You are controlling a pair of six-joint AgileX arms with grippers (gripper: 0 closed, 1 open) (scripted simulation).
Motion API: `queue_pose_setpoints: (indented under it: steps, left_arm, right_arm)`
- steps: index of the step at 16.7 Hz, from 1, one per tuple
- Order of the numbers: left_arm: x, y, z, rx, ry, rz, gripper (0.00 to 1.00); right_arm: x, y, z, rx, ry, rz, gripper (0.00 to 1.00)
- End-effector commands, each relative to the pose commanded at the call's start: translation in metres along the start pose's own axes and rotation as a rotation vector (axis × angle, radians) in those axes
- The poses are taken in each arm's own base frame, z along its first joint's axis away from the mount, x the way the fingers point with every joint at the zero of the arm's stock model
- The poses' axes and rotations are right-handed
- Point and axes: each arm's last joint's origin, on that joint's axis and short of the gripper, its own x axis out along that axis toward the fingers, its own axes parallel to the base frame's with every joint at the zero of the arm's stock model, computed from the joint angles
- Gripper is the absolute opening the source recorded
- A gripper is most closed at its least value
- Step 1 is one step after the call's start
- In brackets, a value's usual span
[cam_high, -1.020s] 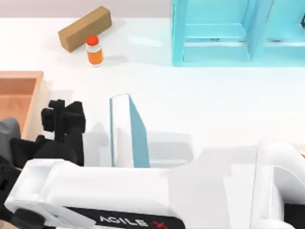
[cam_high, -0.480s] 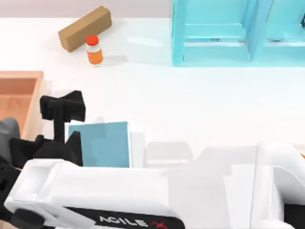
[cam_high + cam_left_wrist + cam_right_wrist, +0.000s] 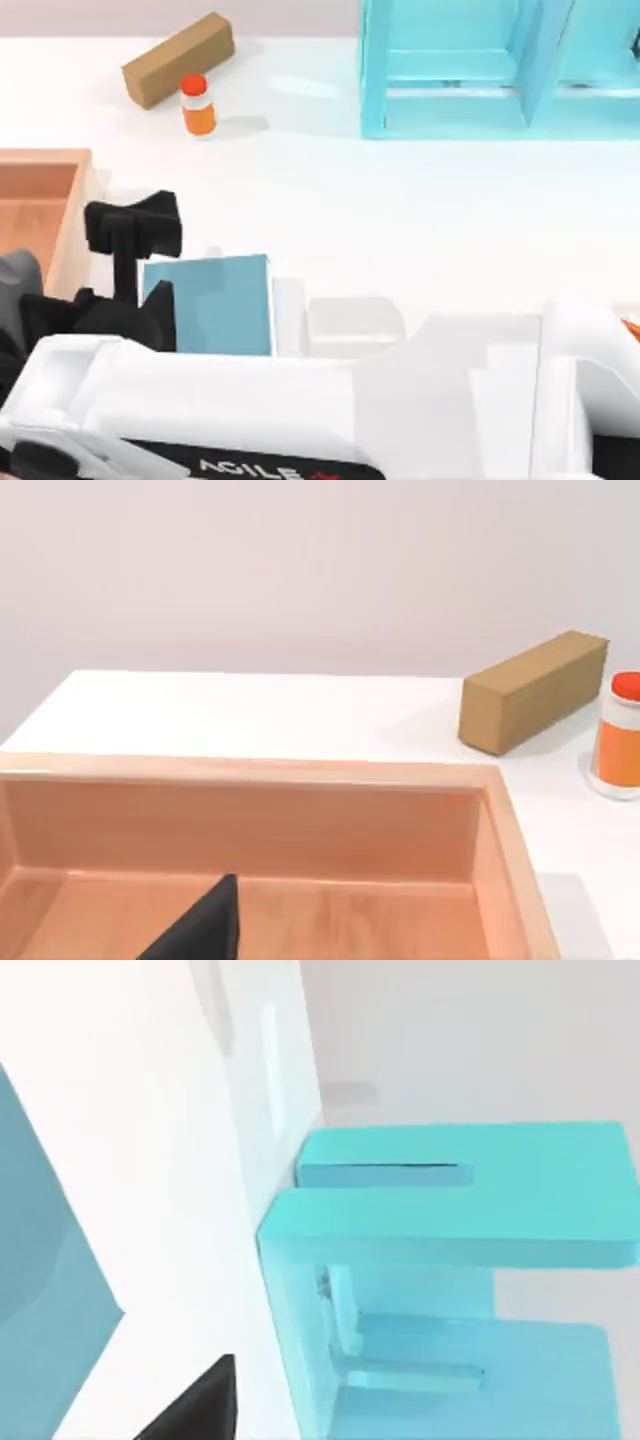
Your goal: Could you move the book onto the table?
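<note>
The teal-blue book (image 3: 215, 305) lies flat, cover up, on the white table (image 3: 420, 220) near the front left, beside the tray. My right arm reaches across the front of the top view. Its black gripper (image 3: 130, 215) hovers just left of the book, open, with nothing between its fingers. Part of the book's near edge is hidden under the white arm. In the right wrist view the book (image 3: 40, 1290) is a teal slab on the table. My left arm (image 3: 15, 275) is parked at the far left over the tray, with one dark fingertip (image 3: 200, 930) in the left wrist view.
A wooden-rimmed tray (image 3: 70, 215) stands at the left edge, close to the right gripper. A tan box (image 3: 178, 58) and an orange bottle (image 3: 198, 105) stand at the back left. A light blue shelf unit (image 3: 450, 70) fills the back right.
One second ago the book stood on edge right of the gripper. It has tipped leftward and now lies flat. The right gripper's fingers have spread wider and the arm has shifted slightly.
</note>
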Motion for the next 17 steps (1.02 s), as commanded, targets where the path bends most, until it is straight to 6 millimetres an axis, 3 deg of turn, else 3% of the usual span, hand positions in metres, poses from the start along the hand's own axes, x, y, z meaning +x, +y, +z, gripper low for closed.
queue_pose_setpoints:
  steps: [5, 8, 11, 17]
  left_arm:
    - [0.000, 0.000, 0.000, 0.000, 0.000, 0.000, 1.00]
    - [0.000, 0.000, 0.000, 0.000, 0.000, 0.000, 1.00]
    - [0.000, 0.000, 0.000, 0.000, 0.000, 0.000, 1.00]
    - [0.000, 0.000, 0.000, 0.000, 0.000, 0.000, 1.00]
  right_arm:
    - [-0.077, 0.038, 0.001, -0.026, -0.074, 0.026, 1.00]
    - [-0.109, 0.049, -0.011, -0.072, -0.069, 0.023, 1.00]
    - [-0.122, 0.044, -0.019, -0.081, -0.034, 0.009, 1.00]
    - [-0.112, 0.014, -0.023, -0.005, 0.047, -0.011, 1.00]
